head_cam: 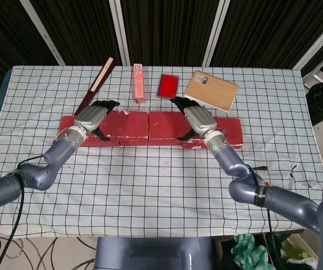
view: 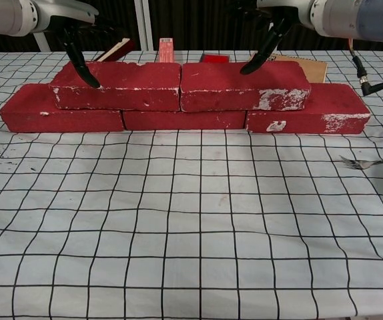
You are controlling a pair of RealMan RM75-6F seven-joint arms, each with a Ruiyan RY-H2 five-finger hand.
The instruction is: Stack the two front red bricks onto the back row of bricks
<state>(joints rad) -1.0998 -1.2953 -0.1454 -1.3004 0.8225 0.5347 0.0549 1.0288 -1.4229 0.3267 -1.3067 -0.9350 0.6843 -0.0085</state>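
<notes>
Two red bricks lie end to end on top of the back row: the left one [view: 131,87] [head_cam: 125,125] and the right one [view: 245,87] [head_cam: 164,125]. Under them sit three red bricks, left [view: 58,113], middle [view: 185,120] and right [view: 311,113]. My left hand [head_cam: 91,118] [view: 51,13] hovers over the left top brick's outer end, fingers spread, one fingertip still down by its front face. Over the right top brick, my right hand [head_cam: 198,119] [view: 291,10] is raised with spread fingers, the lowest fingertip at the brick's top edge. Neither hand holds anything.
Behind the bricks lie a dark red folded fan [head_cam: 97,84], a pink box [head_cam: 139,83], a red card case [head_cam: 167,85] and a brown notebook [head_cam: 211,90]. A fork [view: 365,162] lies on the checked cloth at the right.
</notes>
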